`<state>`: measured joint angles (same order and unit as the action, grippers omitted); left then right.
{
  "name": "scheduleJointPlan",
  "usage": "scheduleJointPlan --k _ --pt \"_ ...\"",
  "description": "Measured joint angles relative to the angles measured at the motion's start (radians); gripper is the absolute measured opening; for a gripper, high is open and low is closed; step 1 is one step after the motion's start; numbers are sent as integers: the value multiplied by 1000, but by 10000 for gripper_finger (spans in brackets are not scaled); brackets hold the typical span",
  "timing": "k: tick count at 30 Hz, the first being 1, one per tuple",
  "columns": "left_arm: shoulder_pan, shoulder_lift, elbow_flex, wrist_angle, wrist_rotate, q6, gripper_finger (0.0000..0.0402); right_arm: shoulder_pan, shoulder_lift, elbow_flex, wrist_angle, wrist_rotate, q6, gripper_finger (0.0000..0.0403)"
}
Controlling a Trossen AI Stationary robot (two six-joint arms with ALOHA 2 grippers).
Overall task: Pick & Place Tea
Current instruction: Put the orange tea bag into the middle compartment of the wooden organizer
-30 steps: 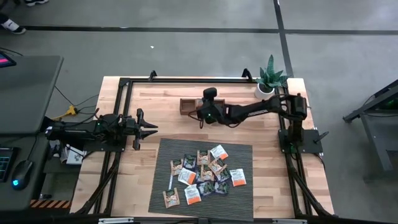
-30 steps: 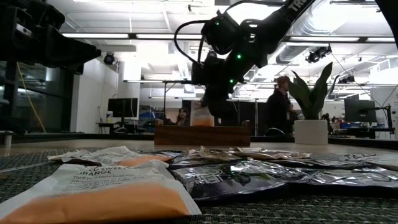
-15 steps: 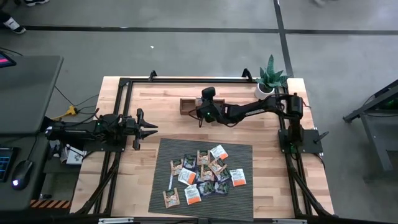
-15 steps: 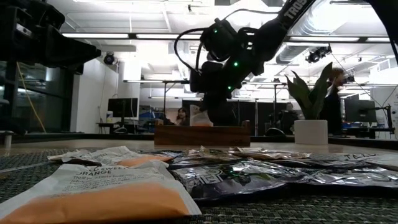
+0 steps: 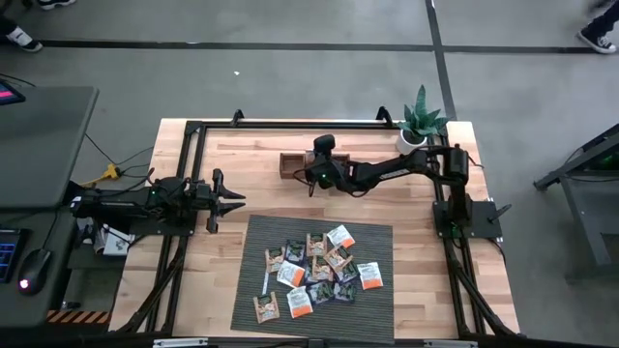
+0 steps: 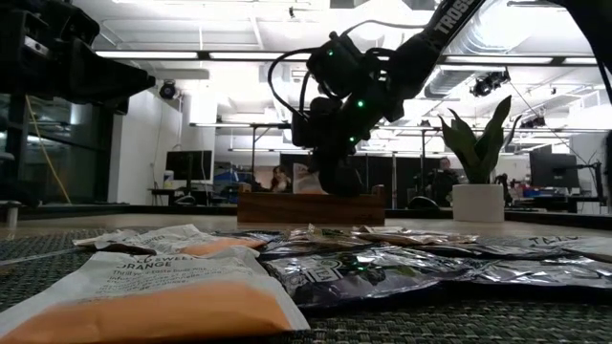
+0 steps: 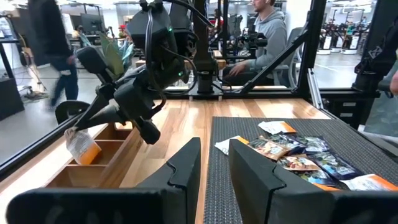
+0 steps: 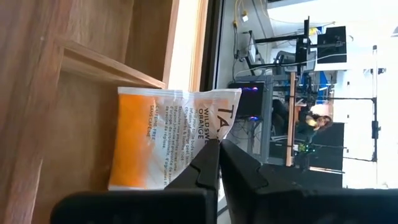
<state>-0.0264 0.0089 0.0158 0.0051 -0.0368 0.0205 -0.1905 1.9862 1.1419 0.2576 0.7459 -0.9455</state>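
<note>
The right pincer (image 8: 217, 163) is seen closed on one orange sachet (image 8: 165, 138), held over the wooden tray (image 7: 93, 163) at the bench's (image 5: 251, 155) far side, not yet released. The left pincer (image 5: 232, 201), parted and empty, waits aside. Roughly fifteen sachets (image 5: 314, 268) are left on the dark mat (image 5: 372, 295)

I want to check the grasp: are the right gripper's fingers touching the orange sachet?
Touching. The right wrist view shows the right gripper pinching the orange sachet's white corner.
</note>
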Motion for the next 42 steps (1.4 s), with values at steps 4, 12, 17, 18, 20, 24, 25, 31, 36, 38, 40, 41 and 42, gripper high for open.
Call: scheduleJointPlan --k 4,12,17,18,20,24,25,31,36,38,40,41,42 --pt "0 0 0 0 0 0 82 0 0 0 -3 -1 3 46" --pt "0 0 0 0 0 0 82 5 0 0 -3 34 5 125" --pt "0 0 0 0 0 0 82 35 -12 0 2 101 4 143" --pt "0 0 0 0 0 0 82 42 -16 0 2 110 3 144" --pt "0 0 0 0 0 0 82 54 -17 0 2 119 5 145" --pt "0 0 0 0 0 0 82 70 -34 0 3 141 25 145" --pt "0 0 0 0 0 0 82 70 -38 0 2 140 31 146" --pt "0 0 0 0 0 0 82 59 -43 0 -25 110 84 145" --pt "0 0 0 0 0 0 82 33 -43 0 -108 84 176 147" --pt "0 0 0 0 0 0 82 25 -43 0 -120 85 195 146" --pt "0 0 0 0 0 0 82 20 -43 0 -126 82 206 147" --pt "0 0 0 0 0 0 82 19 -43 0 -127 78 209 148" --pt "0 0 0 0 0 0 82 17 -43 0 -127 73 211 149"
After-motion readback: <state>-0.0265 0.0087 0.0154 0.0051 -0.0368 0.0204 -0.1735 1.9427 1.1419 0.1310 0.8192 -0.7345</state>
